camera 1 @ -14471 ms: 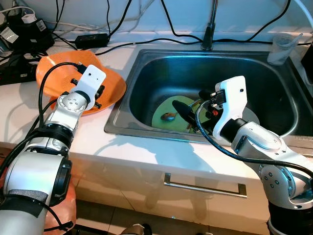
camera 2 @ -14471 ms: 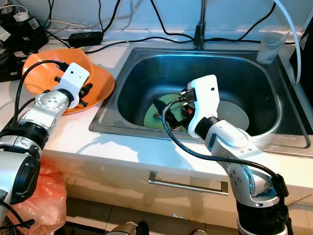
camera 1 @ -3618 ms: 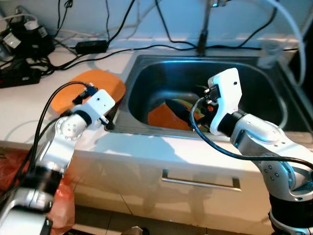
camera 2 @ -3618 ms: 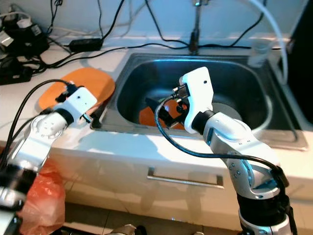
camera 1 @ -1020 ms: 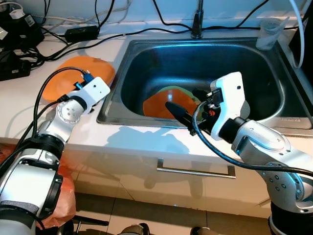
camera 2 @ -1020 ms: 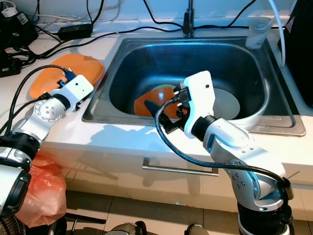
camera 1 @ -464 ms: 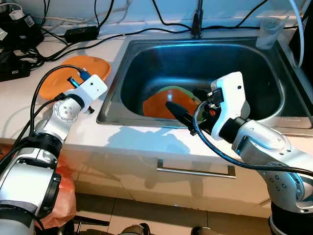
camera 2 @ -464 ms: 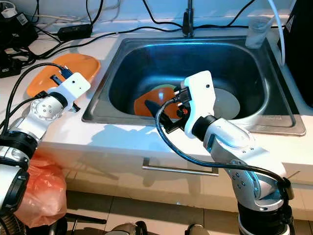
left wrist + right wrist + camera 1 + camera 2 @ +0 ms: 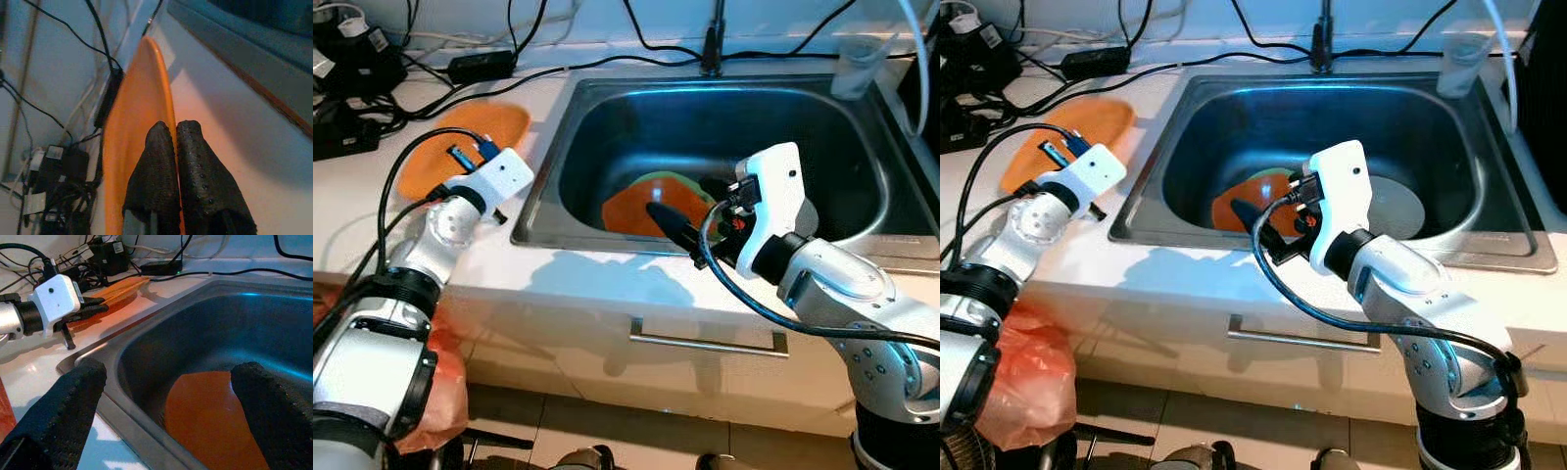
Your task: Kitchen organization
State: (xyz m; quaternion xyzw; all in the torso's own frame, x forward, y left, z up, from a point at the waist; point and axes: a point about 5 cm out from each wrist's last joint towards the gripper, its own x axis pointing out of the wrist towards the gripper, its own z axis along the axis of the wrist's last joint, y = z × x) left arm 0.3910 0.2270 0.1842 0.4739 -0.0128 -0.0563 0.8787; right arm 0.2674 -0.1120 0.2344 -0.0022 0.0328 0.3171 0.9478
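Two orange plates are in view, and no readable writing shows on them or anywhere else. One orange plate [image 9: 460, 147] lies on the white bench [image 9: 372, 220] to the left of the steel sink [image 9: 724, 162]; it is plain, smooth and thin-rimmed, and in the left wrist view it is seen edge-on. The left hand [image 9: 175, 161] is clenched on that plate's rim, its two black fingers [image 9: 156, 166] pressed close together with the orange edge between them. The plate looks tipped rather than lying flat, though how far it is off the bench cannot be told.

The second orange plate [image 9: 641, 208] sits inside the sink, near its front wall, overlapping a green plate [image 9: 666, 182] whose rim peeks out behind it. A pale grey plate [image 9: 1396, 206] lies in the sink bottom to the right of them.

The right hand [image 9: 690, 211] hangs over the front part of the sink above the orange plate there, released, its fingers [image 9: 68, 396] spread wide with nothing between them.

Behind the sink stands the tap [image 9: 713, 39], and at the sink's far right corner a clear plastic cup [image 9: 854, 67]. Black cables [image 9: 558, 69] run along the bench behind the sink, leading to dark power adapters [image 9: 352, 59] at the far left.
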